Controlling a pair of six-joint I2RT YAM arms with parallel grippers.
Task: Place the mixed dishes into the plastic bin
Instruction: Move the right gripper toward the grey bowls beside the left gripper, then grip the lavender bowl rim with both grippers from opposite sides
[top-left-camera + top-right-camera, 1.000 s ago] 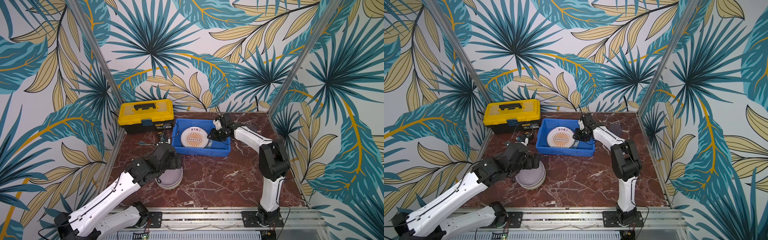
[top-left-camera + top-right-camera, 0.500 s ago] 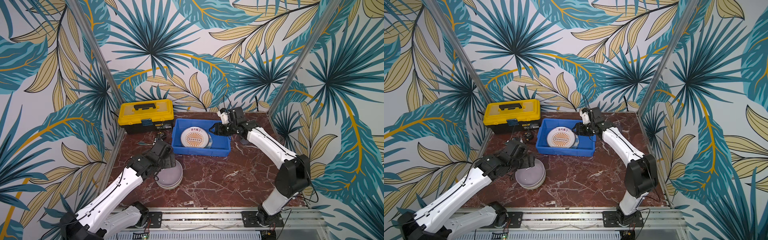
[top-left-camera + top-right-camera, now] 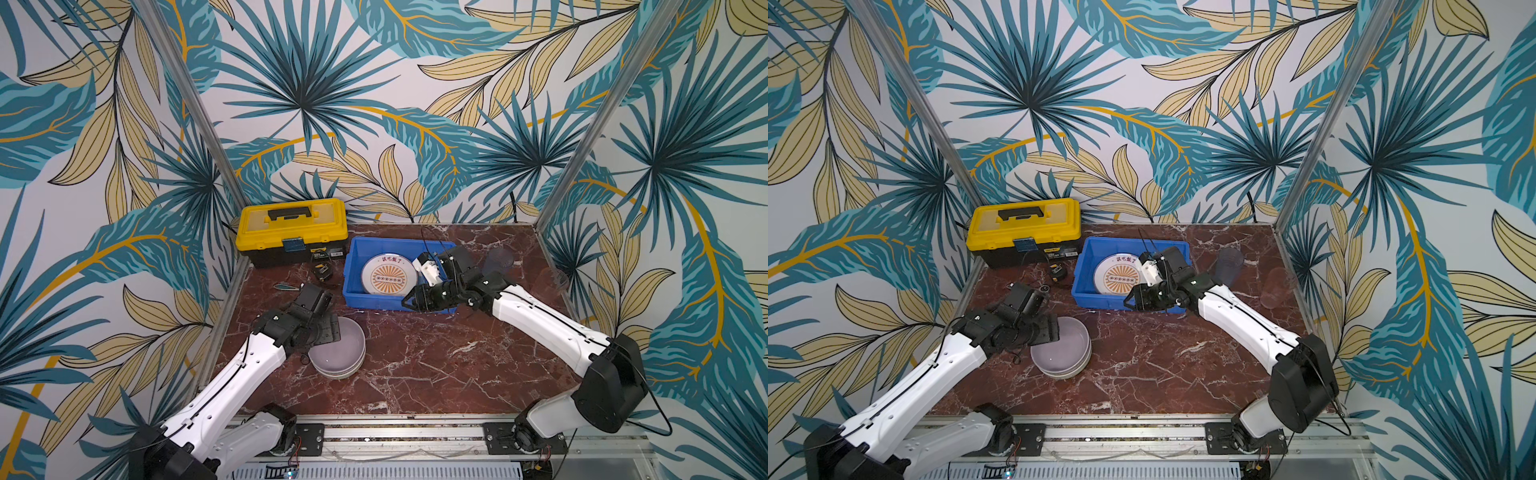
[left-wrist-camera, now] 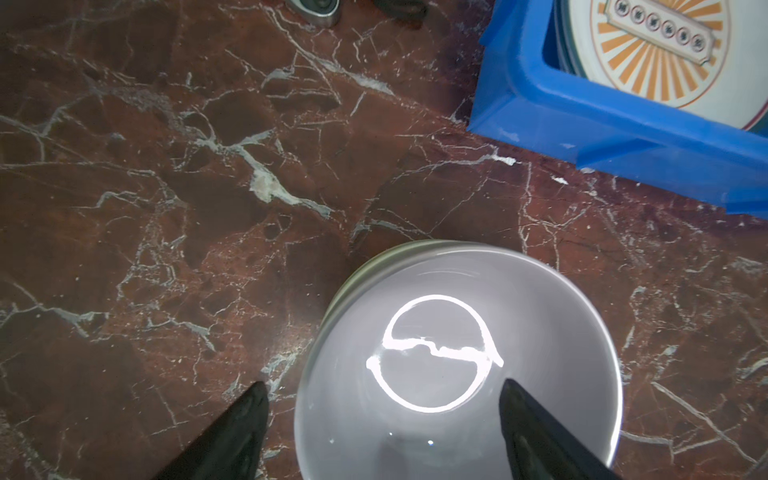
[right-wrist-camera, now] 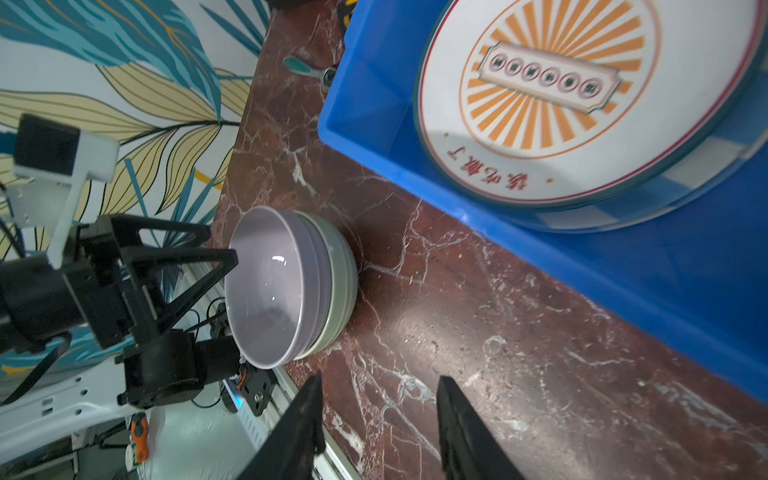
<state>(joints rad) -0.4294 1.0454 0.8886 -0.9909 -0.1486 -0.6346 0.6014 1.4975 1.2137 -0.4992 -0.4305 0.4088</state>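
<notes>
My left gripper stood wide open astride the rim of the lavender bowl, one finger inside it and the other over the marble table. Whether either finger touched the rim I could not tell, and it gripped nothing. That bowl sat nested on the pale green bowl, near the front left corner of the blue bin but apart from it. My right gripper hung partly open and empty over the table, just before the bin's front wall. Inside the bin lay the sunburst plate. The bluish tumbler and pinkish tumbler were on the table to the right of the bin.
</notes>
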